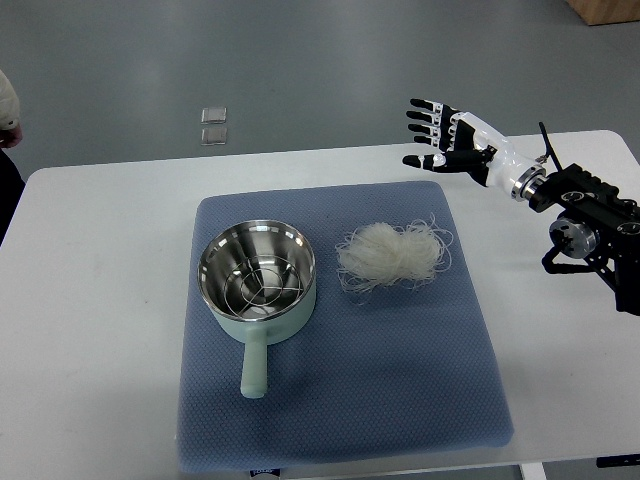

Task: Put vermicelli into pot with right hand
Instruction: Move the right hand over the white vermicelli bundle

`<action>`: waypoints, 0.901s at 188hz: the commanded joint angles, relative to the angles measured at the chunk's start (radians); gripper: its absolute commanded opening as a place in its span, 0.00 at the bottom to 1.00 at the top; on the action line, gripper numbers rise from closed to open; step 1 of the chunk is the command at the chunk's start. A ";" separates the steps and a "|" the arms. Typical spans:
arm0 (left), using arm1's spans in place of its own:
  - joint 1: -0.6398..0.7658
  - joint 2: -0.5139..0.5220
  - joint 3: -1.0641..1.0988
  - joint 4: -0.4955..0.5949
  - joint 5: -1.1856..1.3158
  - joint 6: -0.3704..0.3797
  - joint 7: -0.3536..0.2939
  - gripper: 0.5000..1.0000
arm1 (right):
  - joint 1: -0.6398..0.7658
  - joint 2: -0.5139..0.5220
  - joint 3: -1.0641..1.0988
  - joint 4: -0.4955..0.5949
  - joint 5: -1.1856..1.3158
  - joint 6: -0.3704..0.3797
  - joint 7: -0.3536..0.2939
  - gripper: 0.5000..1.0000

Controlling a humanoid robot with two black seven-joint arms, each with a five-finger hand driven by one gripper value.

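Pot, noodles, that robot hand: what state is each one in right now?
Pot: upright on the mat, no lid, a wire rack inside, no noodles in it, handle toward the camera.
Vermicelli: loose bundle lying on the mat right of the pot, untouched.
Right hand: raised past the mat's far right corner, fingers spread, holding nothing.
Mat: flat on the table.

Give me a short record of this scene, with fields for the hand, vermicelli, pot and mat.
right hand: raised over the table's far edge, fingers spread, holding nothing
vermicelli: loose white bundle on the mat, right of the pot
pot: pale green, steel inside, wire rack in it, no vermicelli, handle toward the robot
mat: blue, on the white table
left hand: not in view
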 commanded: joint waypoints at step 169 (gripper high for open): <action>0.000 0.000 0.000 0.003 0.000 0.001 0.000 1.00 | 0.524 -0.020 -0.824 0.212 -0.386 0.010 -0.014 0.84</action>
